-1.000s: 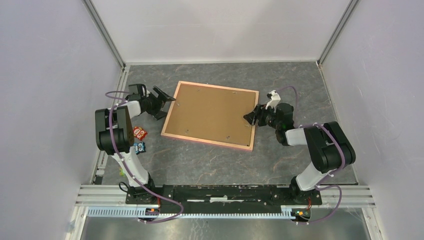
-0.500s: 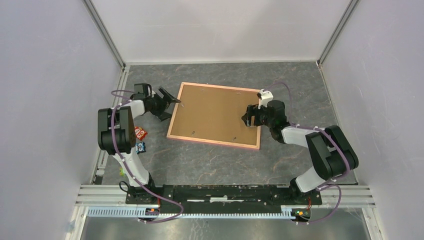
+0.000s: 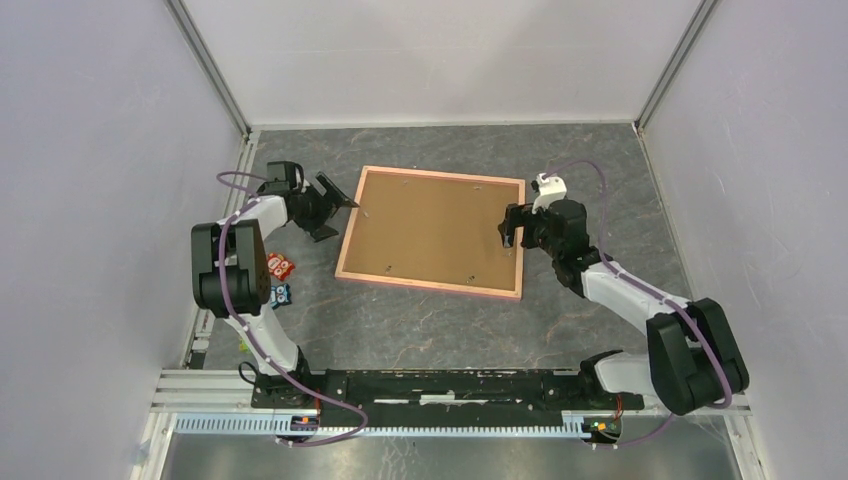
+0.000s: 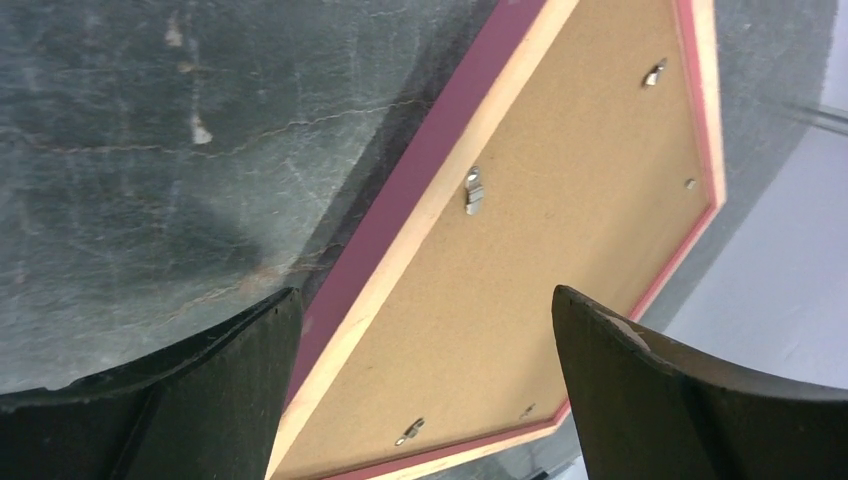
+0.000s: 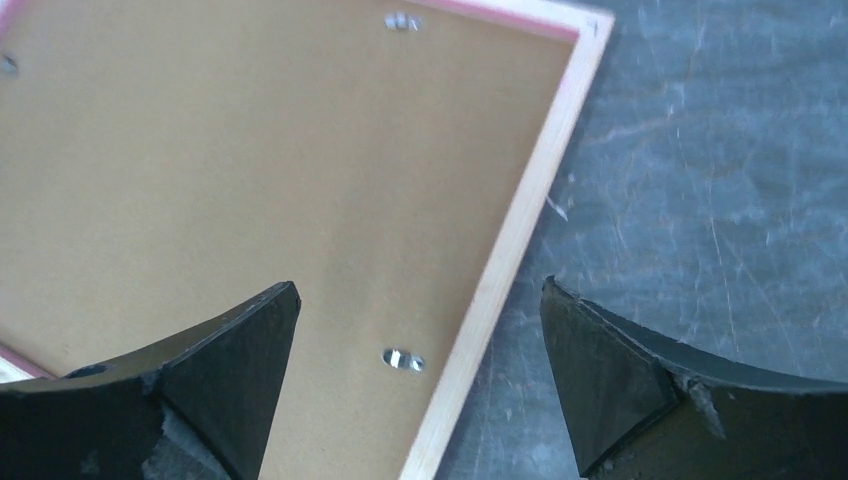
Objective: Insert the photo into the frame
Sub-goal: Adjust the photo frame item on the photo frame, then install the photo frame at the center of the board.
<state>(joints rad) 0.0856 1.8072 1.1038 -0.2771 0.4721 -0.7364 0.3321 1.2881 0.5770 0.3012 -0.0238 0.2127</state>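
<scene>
The frame (image 3: 430,285), pink-bordered, lies face down in the middle of the table with a brown backing board (image 3: 430,228) filling it. The photo is hidden. My left gripper (image 3: 335,205) is open at the frame's left edge, and in the left wrist view its gripper (image 4: 425,293) spans the dark pink border (image 4: 425,165) and the board (image 4: 580,230) without touching them. At the frame's right edge my right gripper (image 3: 512,225) is open. Seen from the right wrist, that gripper (image 5: 420,285) hangs over the pale border (image 5: 510,240) and board (image 5: 250,170), holding nothing.
Small metal turn clips (image 4: 474,190) (image 5: 403,359) sit on the backing board. Small red (image 3: 280,268) and blue (image 3: 282,294) items lie beside the left arm. Side walls close in on both sides, with the back wall beyond the frame.
The frame has turned and slid a little to the right, lying squarer to the table. My right gripper has opened wide and the right arm has risen a little. The left gripper barely moved.
</scene>
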